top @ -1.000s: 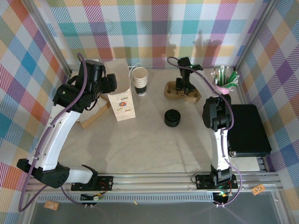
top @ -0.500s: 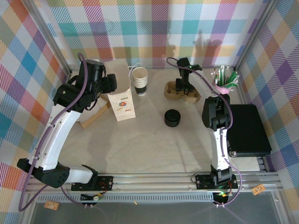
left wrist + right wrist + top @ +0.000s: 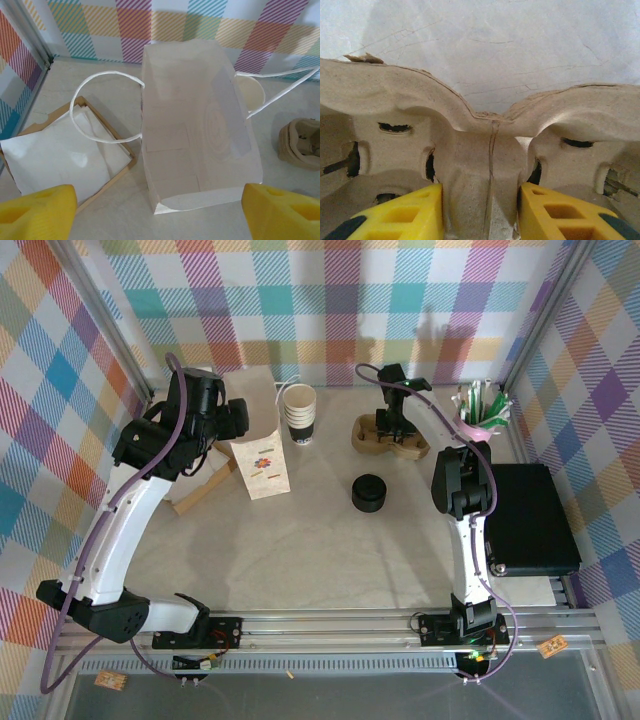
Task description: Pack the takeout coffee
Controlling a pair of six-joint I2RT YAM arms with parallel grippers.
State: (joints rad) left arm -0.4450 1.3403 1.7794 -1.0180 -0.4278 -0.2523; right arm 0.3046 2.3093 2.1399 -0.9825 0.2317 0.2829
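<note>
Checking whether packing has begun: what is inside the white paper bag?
The left wrist view looks straight into the open white paper bag: bare paper walls and floor, nothing lying in it. Any floor tight behind its near wall is covered.

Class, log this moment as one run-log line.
left gripper open above open paper bag | right gripper astride centre ridge of cup carrier, grip unclear | bag empty

Bag (image 3: 262, 462) left of cup stack (image 3: 299, 418) — carrier (image 3: 365, 438) right, lid stack (image 3: 369, 493) in front.
</note>
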